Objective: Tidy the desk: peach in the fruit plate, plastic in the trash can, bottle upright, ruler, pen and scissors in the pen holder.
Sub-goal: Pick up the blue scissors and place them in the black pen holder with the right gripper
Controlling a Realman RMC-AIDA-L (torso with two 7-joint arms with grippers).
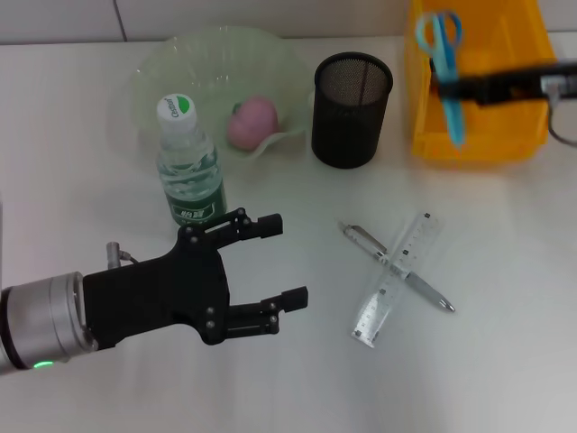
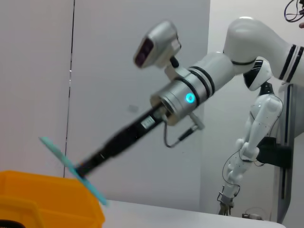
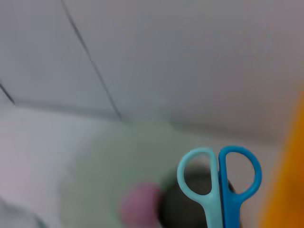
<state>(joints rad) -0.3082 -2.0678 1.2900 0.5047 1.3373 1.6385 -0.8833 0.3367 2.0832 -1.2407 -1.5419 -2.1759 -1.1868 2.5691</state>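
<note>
**A:** ok so where's everything at? who's got the scissors?

**B:** right gripper [image 1: 448, 87] has them. It's clamped on the blue scissors [image 1: 445, 63] around the middle, loops pointing away from the robot, blades toward it, all of it held up over the orange bin [image 1: 478, 135]. The right wrist view shows the two handle loops, one light teal, one darker blue, side by side.

**A:** and the left one?

**B:** left gripper [image 1: 273, 267] is over the near left part of the desk [image 1: 523, 316], fingers spread wide, nothing in it. It's just in front of the water bottle [image 1: 189, 171], which is standing upright with its cap on.

**A:** the other stuff?

**B:** peach [image 1: 253, 122] is sitting in the pale green fruit plate [image 1: 149, 86] at the back. The black mesh pen holder [image 1: 352, 110] is between the plate and the bin. The pen [image 1: 433, 294] and clear ruler [image 1: 380, 302] are lying crossed on the desk in front of the holder, ruler on top I think.
</note>
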